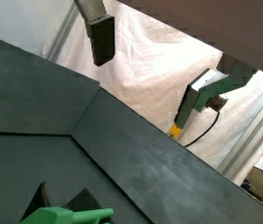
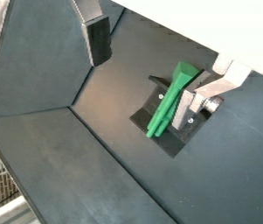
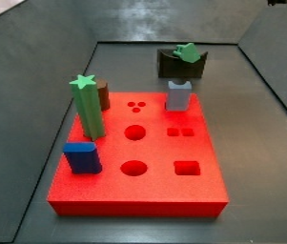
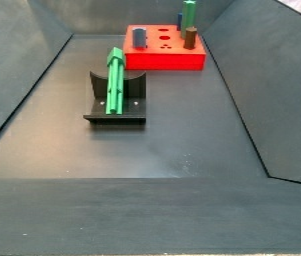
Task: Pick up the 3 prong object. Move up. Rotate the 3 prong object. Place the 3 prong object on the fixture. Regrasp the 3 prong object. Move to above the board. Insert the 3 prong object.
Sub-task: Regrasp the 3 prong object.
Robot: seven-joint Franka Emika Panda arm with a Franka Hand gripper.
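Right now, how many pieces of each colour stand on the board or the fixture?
Green: 2, star post, 3 prong object
Blue: 1, block
Grey-blue: 1, peg
Brown: 1, cylinder
Total: 5
The tool, open, is above the fixture.

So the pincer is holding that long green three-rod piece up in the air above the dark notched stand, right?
Not quite. The long green three-rod piece isn't held: it rests on the dark notched stand, as a side view shows. In a wrist view the pincer hangs above it, its silver finger plates apart with nothing between them.
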